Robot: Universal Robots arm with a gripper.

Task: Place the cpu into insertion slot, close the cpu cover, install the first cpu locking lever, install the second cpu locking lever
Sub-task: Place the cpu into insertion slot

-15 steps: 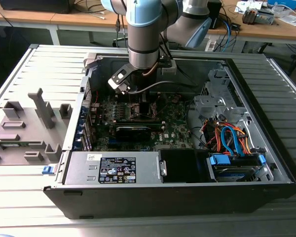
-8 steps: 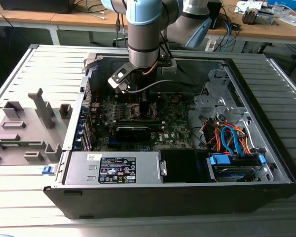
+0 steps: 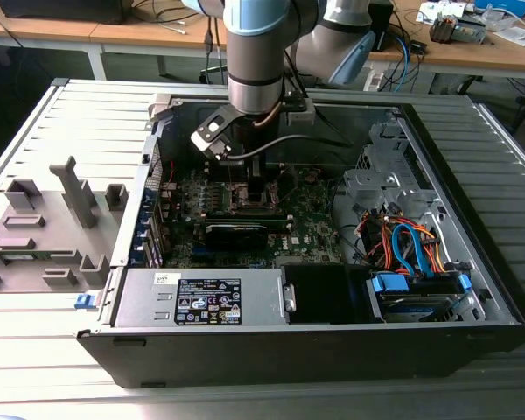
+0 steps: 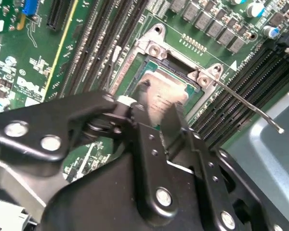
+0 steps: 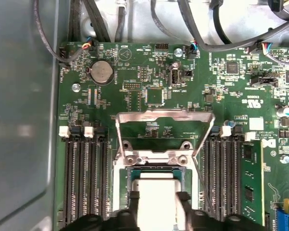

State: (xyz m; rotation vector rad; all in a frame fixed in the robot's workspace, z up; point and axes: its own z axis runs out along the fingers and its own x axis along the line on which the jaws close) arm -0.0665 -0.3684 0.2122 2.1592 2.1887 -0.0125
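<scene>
The cpu, a silver-grey square, sits between my gripper's two black fingers, directly over the insertion slot. Whether the chip rests in the socket or hangs just above it I cannot tell. In the second wrist view the gripper is still partly open around the cpu at the slot's dark rim. The cpu cover, a thin silver frame, stands swung up and open behind the socket. A thin wire locking lever sticks out unlatched beside the slot. In the exterior view the gripper reaches down into the computer case.
The green motherboard lies in an open black case. Long black memory slots flank the socket on both sides. Cables run along the board's far edge. Drive bays with orange and blue cables fill the exterior view's right.
</scene>
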